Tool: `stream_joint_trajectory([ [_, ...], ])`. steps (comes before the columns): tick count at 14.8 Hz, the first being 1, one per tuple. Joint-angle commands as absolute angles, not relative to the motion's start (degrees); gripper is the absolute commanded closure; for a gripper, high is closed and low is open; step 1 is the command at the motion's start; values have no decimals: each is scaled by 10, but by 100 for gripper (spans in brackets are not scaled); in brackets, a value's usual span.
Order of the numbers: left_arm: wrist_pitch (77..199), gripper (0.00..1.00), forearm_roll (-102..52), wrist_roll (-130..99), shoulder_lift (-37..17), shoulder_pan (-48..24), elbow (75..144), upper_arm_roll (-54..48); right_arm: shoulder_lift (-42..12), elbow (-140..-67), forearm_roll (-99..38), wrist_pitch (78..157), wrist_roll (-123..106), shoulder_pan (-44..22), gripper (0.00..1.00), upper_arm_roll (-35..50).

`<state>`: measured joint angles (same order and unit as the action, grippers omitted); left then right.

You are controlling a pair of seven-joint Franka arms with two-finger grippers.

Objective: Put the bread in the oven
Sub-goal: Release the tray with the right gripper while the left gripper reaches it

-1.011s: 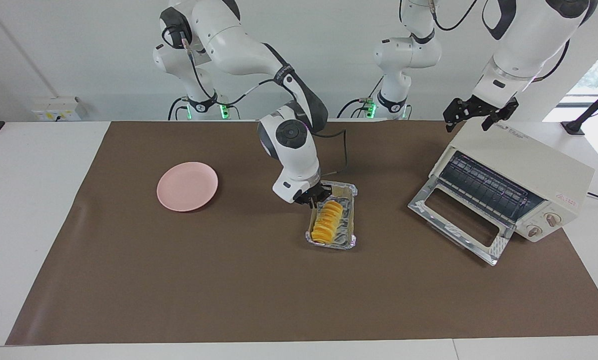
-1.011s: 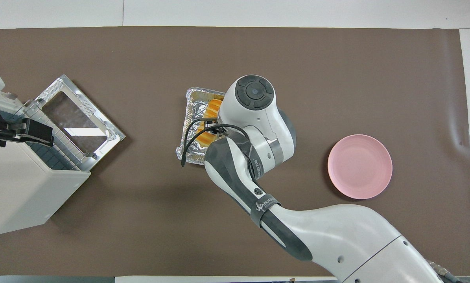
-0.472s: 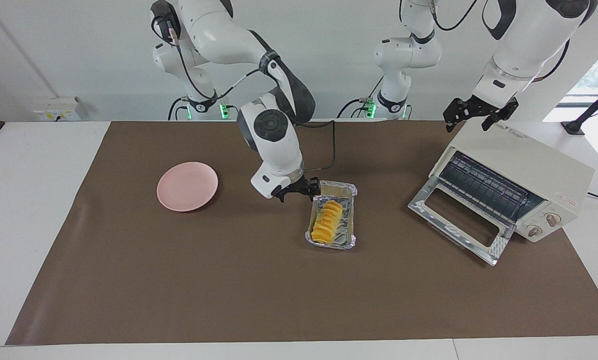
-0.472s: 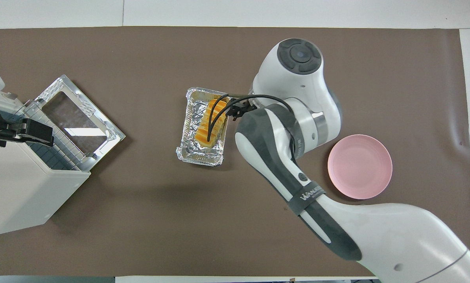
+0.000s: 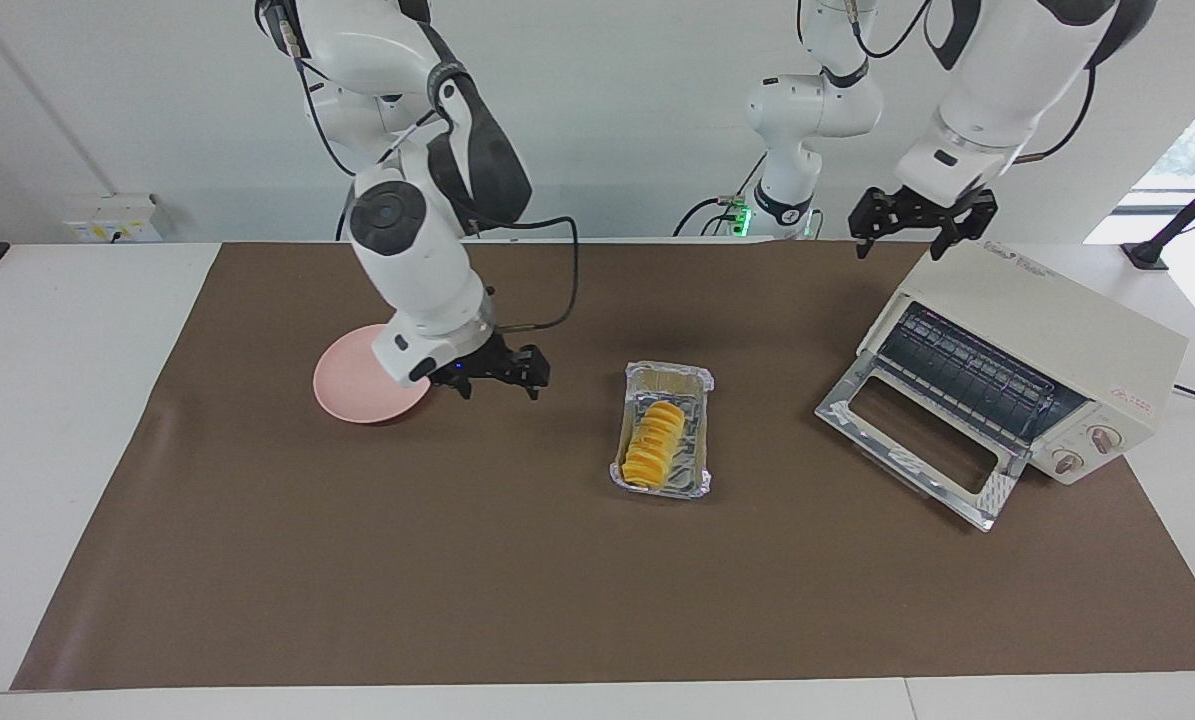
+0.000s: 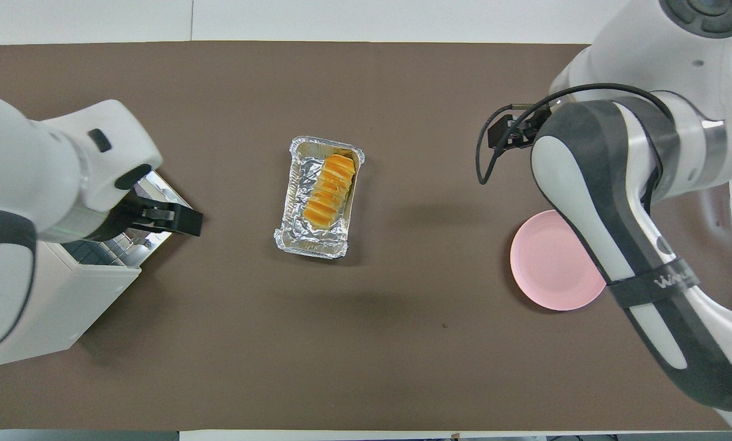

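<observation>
The bread, a ridged golden loaf of overlapping slices, lies in a crinkled foil tray mid-table, with no gripper touching it. The cream oven stands at the left arm's end. Its glass door is dropped open and the wire rack shows inside. My right gripper hangs open and empty above the mat, between the tray and the pink plate. My left gripper is open and empty, raised over the oven.
A round pink plate sits toward the right arm's end, partly covered by the right arm. A brown mat covers the table. The oven's two knobs face away from the robots.
The right gripper opened, lifted off the bread in the tray and swung toward the pink plate. The bread stayed in the tray. The left gripper shifted slightly toward the table's middle.
</observation>
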<state>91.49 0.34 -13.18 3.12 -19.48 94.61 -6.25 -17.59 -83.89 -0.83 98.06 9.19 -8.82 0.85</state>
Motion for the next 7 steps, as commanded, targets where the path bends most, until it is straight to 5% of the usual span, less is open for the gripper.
stream_joint_trajectory([
  [1,975,0,-22,-215,-64,-262,901,-54,-147,-853,17,962,5,-47,0,17],
  [4,1052,0,-19,-269,-183,-297,852,-54,-124,-855,17,934,-61,-5,0,17],
  [7,1155,0,-17,-285,-202,-302,914,-54,-85,-856,16,868,-79,18,0,17],
])
